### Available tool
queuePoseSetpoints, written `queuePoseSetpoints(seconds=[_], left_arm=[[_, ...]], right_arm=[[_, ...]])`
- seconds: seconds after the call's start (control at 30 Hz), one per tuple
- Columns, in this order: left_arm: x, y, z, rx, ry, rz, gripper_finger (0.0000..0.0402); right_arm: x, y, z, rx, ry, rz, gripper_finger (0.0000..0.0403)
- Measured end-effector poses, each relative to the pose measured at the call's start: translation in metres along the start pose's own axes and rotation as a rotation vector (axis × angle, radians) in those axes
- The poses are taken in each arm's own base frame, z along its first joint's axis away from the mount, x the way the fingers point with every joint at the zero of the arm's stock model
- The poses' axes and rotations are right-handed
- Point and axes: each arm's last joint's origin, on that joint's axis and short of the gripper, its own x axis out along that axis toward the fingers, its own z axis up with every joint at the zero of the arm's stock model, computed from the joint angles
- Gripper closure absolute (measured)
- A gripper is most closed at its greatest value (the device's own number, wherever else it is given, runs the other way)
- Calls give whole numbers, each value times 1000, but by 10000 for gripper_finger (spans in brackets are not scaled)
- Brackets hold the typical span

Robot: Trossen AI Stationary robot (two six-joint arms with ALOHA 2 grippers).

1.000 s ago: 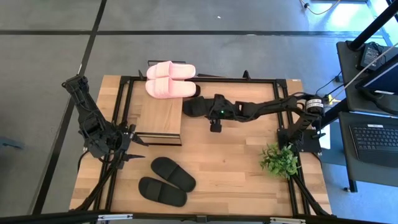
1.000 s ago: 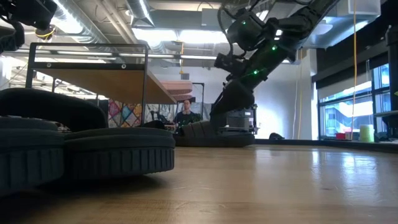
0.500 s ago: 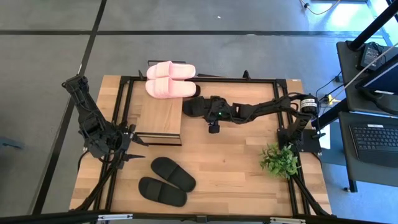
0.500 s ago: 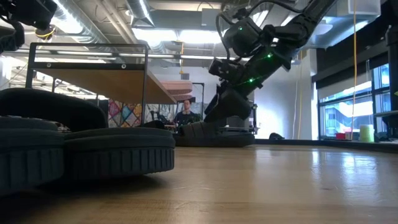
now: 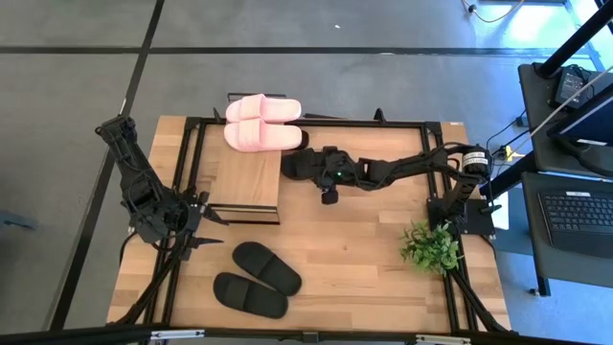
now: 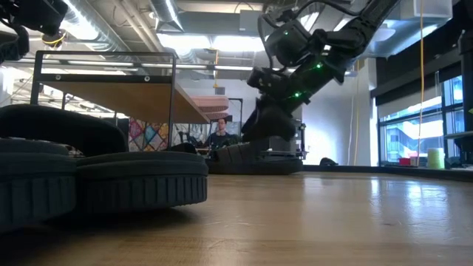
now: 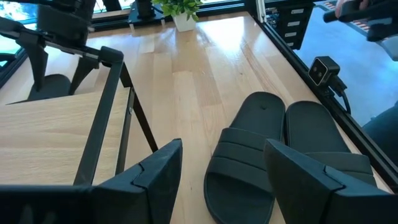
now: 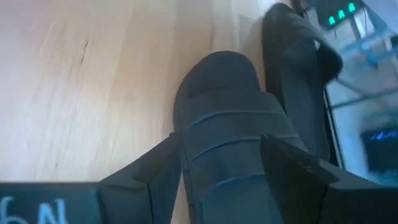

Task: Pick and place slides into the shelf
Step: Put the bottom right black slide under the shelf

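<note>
Reaching across the desk (image 5: 364, 240), my right hand (image 5: 305, 165) sits low over a black pair of slides (image 5: 293, 164) lying just beside the shelf (image 5: 246, 177), on the side away from my left arm. Its fingers (image 8: 155, 171) stand apart, one on each side of the nearer black slide (image 8: 233, 137), with the strap between them; they are not closed on it. The second slide of that pair (image 8: 298, 74) lies just past it, touching or nearly so (I cannot tell which). From table height, this hand (image 6: 255, 133) comes down onto the dark slides (image 6: 236, 157) far across the desk.

My left hand (image 5: 206, 228) waits at the near corner of the shelf, fingers (image 7: 155, 171) spread wide and holding nothing. Just ahead of it another black pair (image 7: 273, 149) lies side by side on the desk; seen from above, that pair (image 5: 254, 278) is near my left hand and well apart from my right.

Beyond my right hand, the light pink pair (image 5: 261, 123) rests at the far end of the shelf's top board, hanging over the desk edge. A small green plant (image 5: 431, 247) stands near the base of my right arm.
</note>
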Motion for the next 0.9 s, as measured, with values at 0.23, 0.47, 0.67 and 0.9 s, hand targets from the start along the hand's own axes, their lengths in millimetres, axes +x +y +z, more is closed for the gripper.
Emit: queuePoseSetpoints(seconds=[0.23, 0.47, 0.67, 0.9], left_arm=[[0, 0, 0, 3, 0, 0, 185], [0, 0, 0, 9, 1, 0, 185], [0, 0, 0, 9, 1, 1, 185], [0, 0, 0, 1, 2, -4, 185]], right_arm=[[0, -2, 7, 274, -87, 26, 189], [15, 4, 8, 289, -122, 106, 189], [40, 2, 18, 185, 65, 101, 189], [62, -2, 32, 50, 227, 92, 189]])
